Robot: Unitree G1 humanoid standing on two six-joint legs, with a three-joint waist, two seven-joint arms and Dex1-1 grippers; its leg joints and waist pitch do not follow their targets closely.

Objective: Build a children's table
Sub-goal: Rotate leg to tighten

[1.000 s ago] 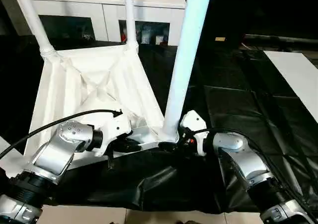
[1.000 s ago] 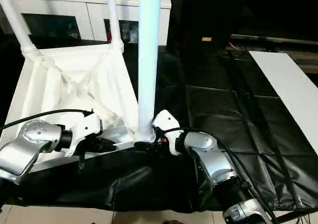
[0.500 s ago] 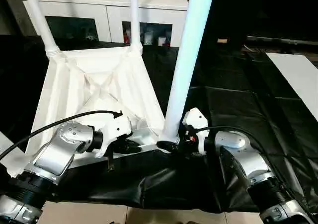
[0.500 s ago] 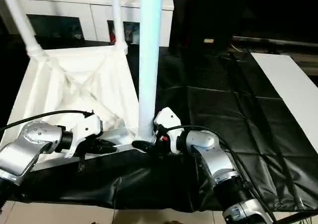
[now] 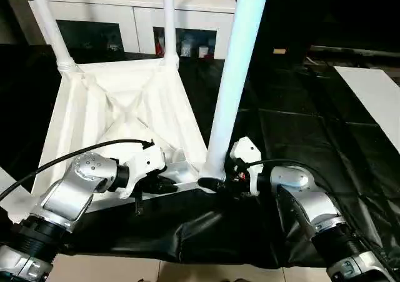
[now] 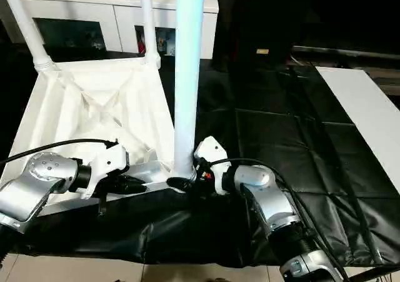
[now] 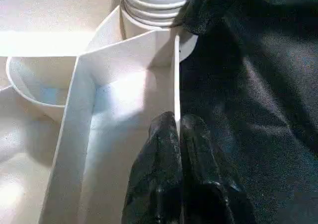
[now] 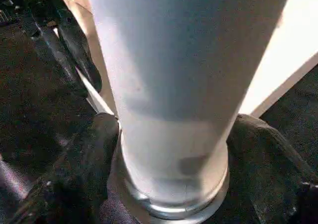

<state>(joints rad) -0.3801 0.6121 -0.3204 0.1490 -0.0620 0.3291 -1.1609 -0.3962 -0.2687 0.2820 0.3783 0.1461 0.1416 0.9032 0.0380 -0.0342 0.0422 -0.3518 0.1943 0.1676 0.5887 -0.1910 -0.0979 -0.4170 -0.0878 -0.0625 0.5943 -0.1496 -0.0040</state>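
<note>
The white table top lies upside down on a black sheet, ribbed underside up. Two white legs stand in its far corner sockets. A third leg stands upright at the near right corner. My right gripper is shut around that leg's base, one black finger on each side of the tube. My left gripper is shut on the top's thin near rim, just left of that corner, with its fingertips pinching the rim.
A white cabinet with glass doors stands behind the table top. A white board lies at the right on the black sheet. The sheet's crumpled front edge meets pale floor tiles.
The head camera has tilted slightly, so the picture sits a little lower. Both grippers keep their holds and the near leg stands at the same corner.
</note>
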